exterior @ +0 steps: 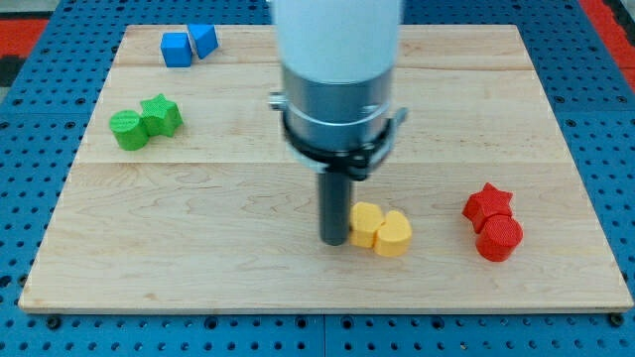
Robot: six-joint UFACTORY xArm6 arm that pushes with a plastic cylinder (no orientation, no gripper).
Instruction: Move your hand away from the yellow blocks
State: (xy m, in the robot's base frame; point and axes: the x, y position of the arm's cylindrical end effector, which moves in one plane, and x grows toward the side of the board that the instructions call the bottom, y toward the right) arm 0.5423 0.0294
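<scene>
Camera view: we look down at a slant on a wooden board lying on a blue pegboard.
Our arm: the white and grey body comes in from the view's top and ends in a dark rod.
Our tip: we have it resting on the board, just at the view's left of the yellow blocks, touching or nearly touching the nearest one; we cannot tell which.
Tool state: we carry only a bare rod, so nothing is clasped or let go; it holds no block.
Yellow blocks: a yellow hexagon and a yellow heart sit touching each other, below the board's middle, the heart on the view's right.
Red blocks: a red star and a red cylinder touch, the star nearer the view's top; they lie well to the view's right of the yellow pair.
Green blocks: a green cylinder and a green star touch at the view's left.
Blue blocks: a blue cube and a second blue block, whose shape we cannot make out, touch near the top left corner.
</scene>
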